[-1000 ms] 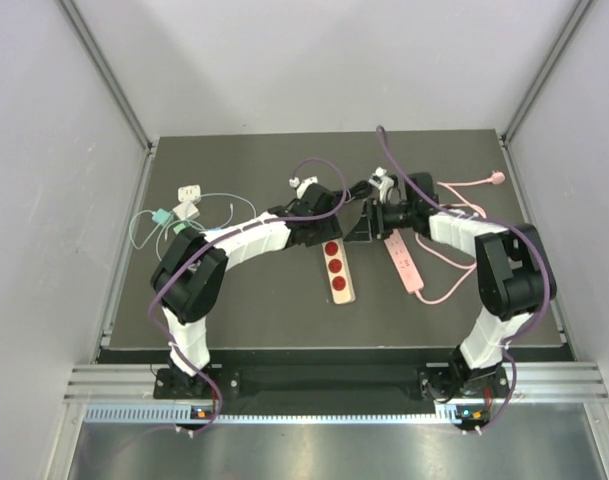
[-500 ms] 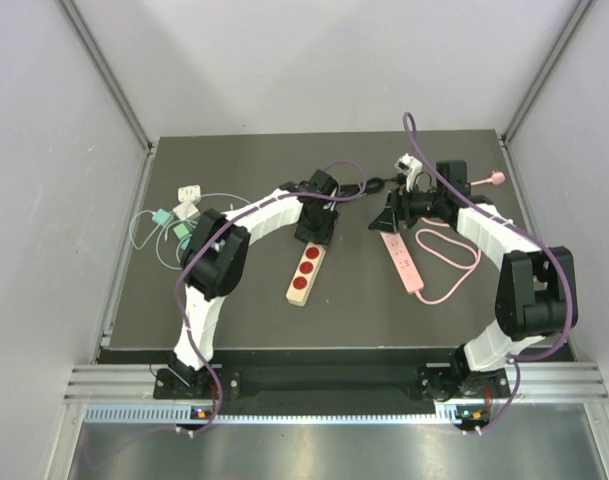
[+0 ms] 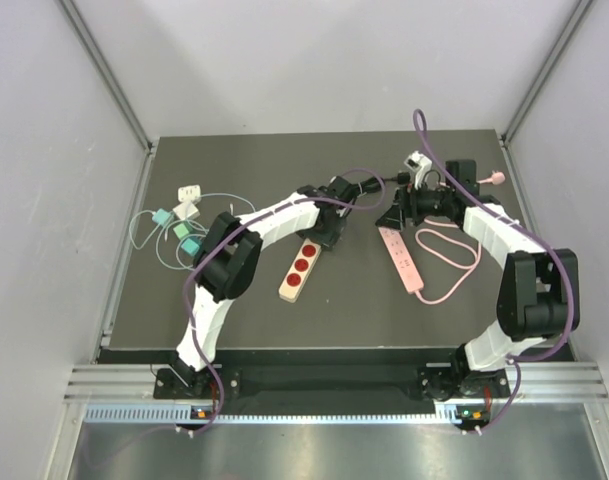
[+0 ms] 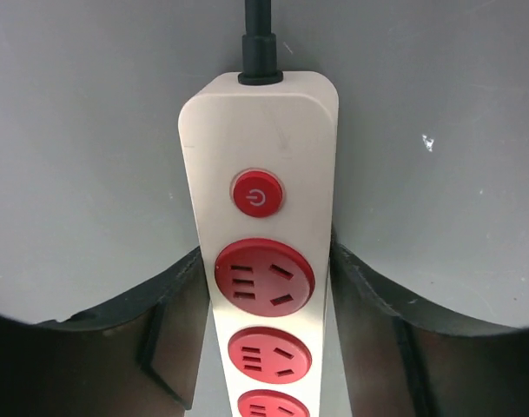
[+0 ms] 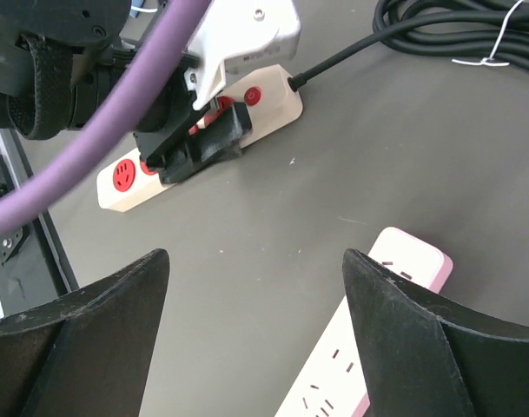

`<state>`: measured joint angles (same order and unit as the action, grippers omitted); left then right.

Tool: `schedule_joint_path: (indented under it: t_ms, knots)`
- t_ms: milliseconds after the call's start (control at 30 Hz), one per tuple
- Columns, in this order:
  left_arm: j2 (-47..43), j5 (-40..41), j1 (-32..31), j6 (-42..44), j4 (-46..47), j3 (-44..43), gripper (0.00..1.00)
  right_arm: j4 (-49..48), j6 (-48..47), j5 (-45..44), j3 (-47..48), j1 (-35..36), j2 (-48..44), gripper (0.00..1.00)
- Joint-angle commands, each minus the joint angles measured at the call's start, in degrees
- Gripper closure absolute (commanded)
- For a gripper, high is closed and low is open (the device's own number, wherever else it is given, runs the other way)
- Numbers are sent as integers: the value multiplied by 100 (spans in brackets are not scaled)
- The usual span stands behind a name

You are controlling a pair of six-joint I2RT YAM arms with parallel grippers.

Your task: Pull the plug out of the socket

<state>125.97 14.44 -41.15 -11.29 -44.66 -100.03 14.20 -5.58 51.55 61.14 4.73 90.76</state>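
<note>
Right hand backing off, sockets showing bare

The left hand (image 4: 266,291) is clamping the socket strip (image 4: 260,130) by its sides in the middle of the worktop (image 3: 384,320). The right hand (image 5: 255,261), gaping and holding nothing, is retreating toward the far right corner. The plug is probably out, though I cannot spot it.

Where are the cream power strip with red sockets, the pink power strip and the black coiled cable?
cream power strip with red sockets (image 4: 260,130), left wrist view, bare top.
pink power strip (image 3: 401,260), top external view, middle.
black coiled cable (image 5: 438,19), right wrist view, strands.
</note>
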Motion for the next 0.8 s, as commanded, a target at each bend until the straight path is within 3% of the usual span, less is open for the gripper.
schedule_joint_path:
  t_ms: [0,67,133,467,600,767]
  knots:
    - [-19,394,28,153,-87,44,29,-57,-118,136,-6,-113,-331,20]
    - [-142,332,28,136,36,124,16,-75,-118,145,-24,-148,-357,20]
    - [-310,279,54,144,168,177,10,-75,-110,145,-24,-174,-375,20]
    - [-1274,-423,116,92,677,290,9,39,-285,-48,2,-332,-594,18]
    - [-1943,-1195,229,-92,1151,825,2,162,-627,-486,64,-394,-901,13]
    - [-3189,-2171,730,-540,1960,1932,1,136,-909,-1067,64,-612,-1385,5]
